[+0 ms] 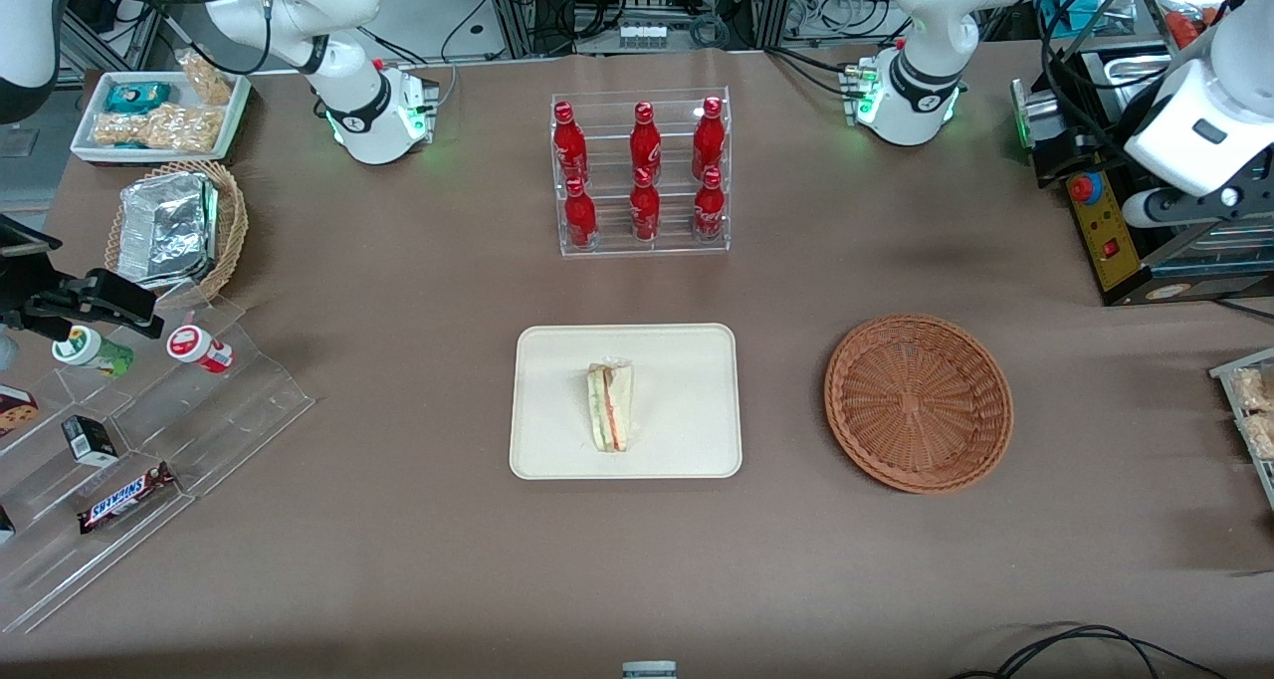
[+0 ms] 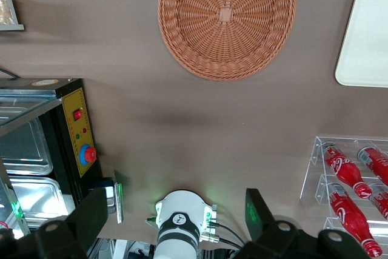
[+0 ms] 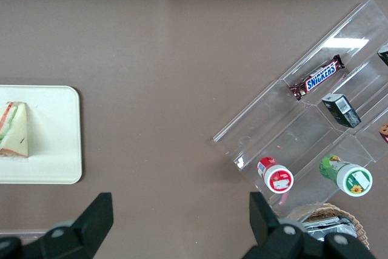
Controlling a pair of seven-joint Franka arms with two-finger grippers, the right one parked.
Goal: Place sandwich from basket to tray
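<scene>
The sandwich (image 1: pixel 611 406) lies flat on the cream-white tray (image 1: pixel 557 440) at the middle of the table, near the tray's centre; it also shows in the right wrist view (image 3: pixel 13 130) on the tray (image 3: pixel 54 150). The reddish-brown basket (image 1: pixel 918 400) stands empty beside the tray, toward the working arm's end. My left gripper (image 1: pixel 1184 206) is raised high at the working arm's end, well away from the basket and farther from the front camera. In the left wrist view the gripper (image 2: pixel 176 205) is open and empty, with the basket (image 2: pixel 227 19) and a tray corner (image 2: pixel 370 40) far below.
A clear rack of red bottles (image 1: pixel 642 171) stands farther from the front camera than the tray. A black and yellow control box (image 1: pixel 1100 231) sits near my gripper. A clear stepped stand with snacks (image 1: pixel 149 430), a tan basket with foil containers (image 1: pixel 174 226) and a small white snack tray (image 1: pixel 159 112) are at the parked arm's end.
</scene>
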